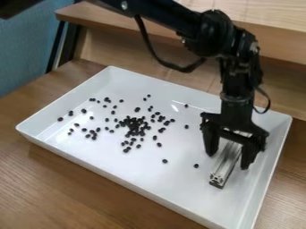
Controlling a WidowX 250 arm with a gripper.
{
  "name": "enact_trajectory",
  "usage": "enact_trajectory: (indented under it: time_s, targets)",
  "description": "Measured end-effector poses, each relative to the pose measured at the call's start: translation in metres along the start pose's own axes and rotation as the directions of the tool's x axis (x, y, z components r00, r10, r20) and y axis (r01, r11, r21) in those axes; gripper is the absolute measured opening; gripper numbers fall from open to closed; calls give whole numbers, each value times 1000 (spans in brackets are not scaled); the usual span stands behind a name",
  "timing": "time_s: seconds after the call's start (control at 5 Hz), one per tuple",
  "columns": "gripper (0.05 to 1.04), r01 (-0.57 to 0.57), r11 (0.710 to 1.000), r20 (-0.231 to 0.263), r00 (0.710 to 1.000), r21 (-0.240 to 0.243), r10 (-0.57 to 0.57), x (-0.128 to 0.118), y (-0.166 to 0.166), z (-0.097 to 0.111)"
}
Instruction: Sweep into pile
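Observation:
The black gripper (228, 160) hangs low over the right part of the white tray (137, 169). Its two fingers stand wide apart, one on each side of a silver metal bar (226, 162), with gaps showing between them and the bar. The bar slants from beneath the gripper down to its near end on the tray floor; its far end is partly hidden by the gripper. Small black beans (134, 126) lie loosely clustered left of the gripper, with others scattered around them. A lone bean (196, 165) rests just left of the bar's near end.
Raised walls edge the tray on all sides, and its right wall runs close beside the gripper. The tray stands on a brown wooden table (60, 188). Behind it is a wooden ledge (281, 40), with the arm crossing above from the upper left.

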State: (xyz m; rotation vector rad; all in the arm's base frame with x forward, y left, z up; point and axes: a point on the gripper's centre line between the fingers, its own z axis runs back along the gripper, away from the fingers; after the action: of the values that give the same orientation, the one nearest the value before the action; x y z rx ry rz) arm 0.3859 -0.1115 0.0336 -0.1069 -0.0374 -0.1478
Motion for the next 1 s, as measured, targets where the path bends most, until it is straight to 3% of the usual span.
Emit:
enact_trajectory:
  time_s: [0.2,0.4,0.6,0.8,1.0]
  targets:
    - [701,6,1000,45,999,11,-7,2,3,-5]
    - [413,11,1000,51,999,-2,-11,3,1,-4]
    - [406,20,999,41,999,-46,-18,2,7,-4]
    - [406,59,998,0,998,-15,-59,-8,22,-5]
    - [406,108,994,3,994,23,-108,-18,40,-4]
